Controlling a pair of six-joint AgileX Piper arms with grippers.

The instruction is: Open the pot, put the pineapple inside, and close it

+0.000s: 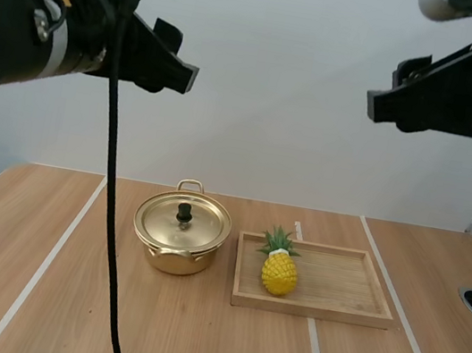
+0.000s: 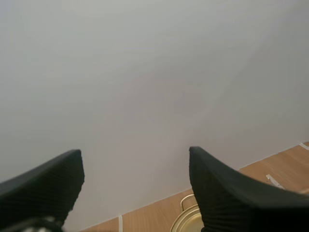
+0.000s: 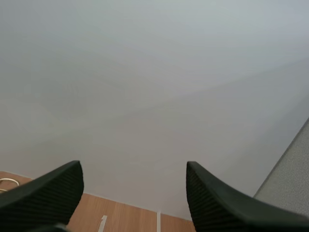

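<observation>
Left wrist view: the left gripper [image 2: 135,166] stands wide apart and empty, as does the right gripper [image 3: 133,174], both high above the table [image 1: 21,267]. The pot [image 1: 172,261], with its lid [image 1: 205,226] on, sits mid-table. Just to its right the pineapple [image 1: 280,273] stands at the left end of the wooden tray [image 1: 353,291]. The lid looks light, stiff and slick, so take it by the black knob [image 1: 184,212]. The pineapple is probably light; grip its body.

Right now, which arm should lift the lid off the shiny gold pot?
Probably the left. The open left gripper hangs high on the side of the lidded round gold metal pot; the open right gripper hangs toward the rectangular wooden tray.
</observation>
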